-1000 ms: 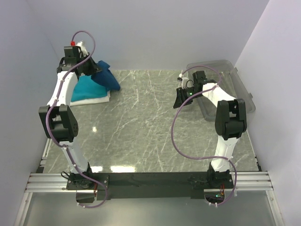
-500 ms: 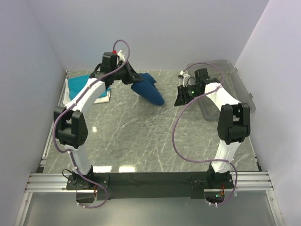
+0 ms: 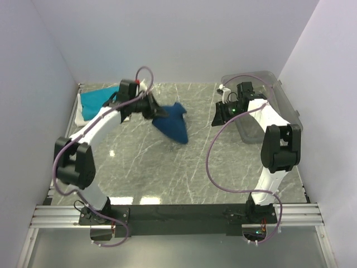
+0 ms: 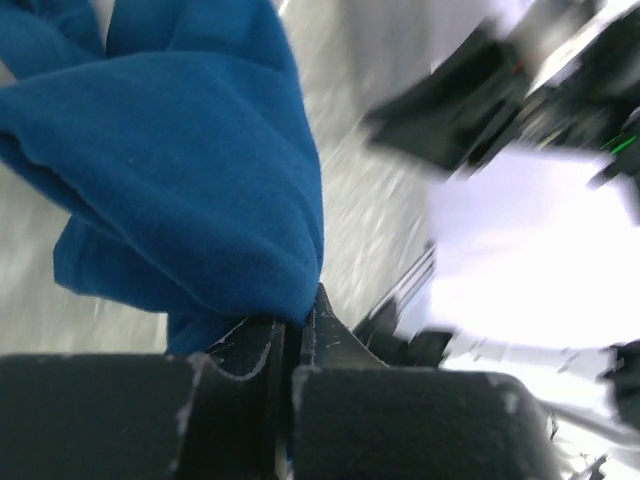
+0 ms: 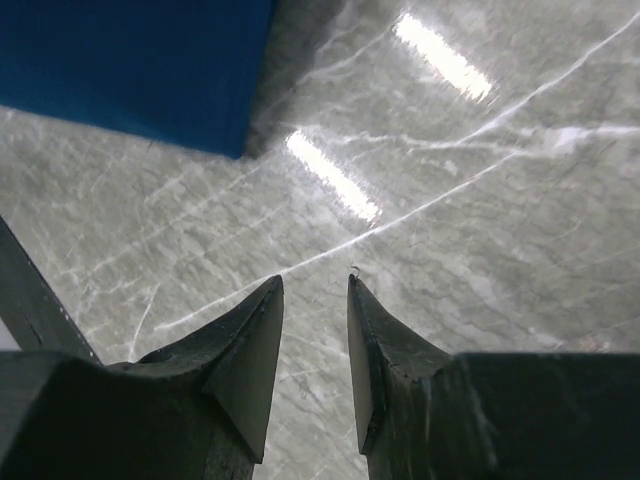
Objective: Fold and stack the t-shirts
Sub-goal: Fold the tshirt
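We saw the left hand (image 3: 152, 109) clamped shut on a bunched blue t-shirt (image 3: 174, 125), which hung from it over the marble surface (image 3: 167, 173), apart from the folded teal and white tees (image 3: 96, 99) at the far left corner. The right hand (image 5: 313, 290) hovered beside the clear bin (image 3: 281, 106), fingers (image 5: 245, 350) slightly parted, holding nothing.

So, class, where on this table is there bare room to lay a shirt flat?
The widest bare patch of the marble table is the near half, this side of the blue t-shirt in the left gripper. A narrower strip runs between that shirt and the right gripper. Crowded: the teal t-shirt far left, the clear bin far right.
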Tool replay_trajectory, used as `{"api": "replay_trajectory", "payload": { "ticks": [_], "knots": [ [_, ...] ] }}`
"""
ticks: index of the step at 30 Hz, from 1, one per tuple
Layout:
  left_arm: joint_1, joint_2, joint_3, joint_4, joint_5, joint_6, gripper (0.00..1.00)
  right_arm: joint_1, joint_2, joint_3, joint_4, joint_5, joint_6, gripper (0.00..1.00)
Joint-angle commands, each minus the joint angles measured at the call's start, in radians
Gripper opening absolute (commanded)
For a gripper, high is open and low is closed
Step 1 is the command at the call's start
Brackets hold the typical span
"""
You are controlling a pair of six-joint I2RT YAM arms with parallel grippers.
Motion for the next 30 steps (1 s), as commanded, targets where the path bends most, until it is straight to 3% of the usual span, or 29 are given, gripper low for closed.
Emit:
{"api": "replay_trajectory", "payload": {
  "ticks": [1,7,15,16,19,20,30],
  "knots": [
    [0.001,-0.130,-0.194,-0.098,0.031,0.080,0.00,0.009,-0.040,-0.015,-0.024,-0.035,-0.037,0.40],
    [0.036,-0.268,-0.411,-0.135,-0.118,0.054,0.00,0.142,-0.013,-0.032,-0.094,-0.032,-0.160,0.42],
    [0.092,-0.349,-0.585,-0.048,-0.239,-0.071,0.00,0.303,0.071,-0.035,-0.026,-0.021,0.012,0.54],
    [0.093,-0.352,-0.594,-0.044,-0.246,-0.074,0.00,0.312,0.080,-0.035,-0.018,-0.027,0.038,0.60],
    [0.096,-0.363,-0.635,-0.025,-0.252,-0.088,0.00,0.345,0.129,-0.024,-0.002,-0.030,0.135,0.64],
    [0.096,-0.366,-0.646,-0.018,-0.252,-0.092,0.00,0.355,0.152,-0.023,0.005,-0.027,0.175,0.71],
    [0.096,-0.374,-0.700,0.025,-0.241,-0.112,0.00,0.410,0.247,-0.026,-0.002,-0.091,0.256,0.73]
  ]
}}
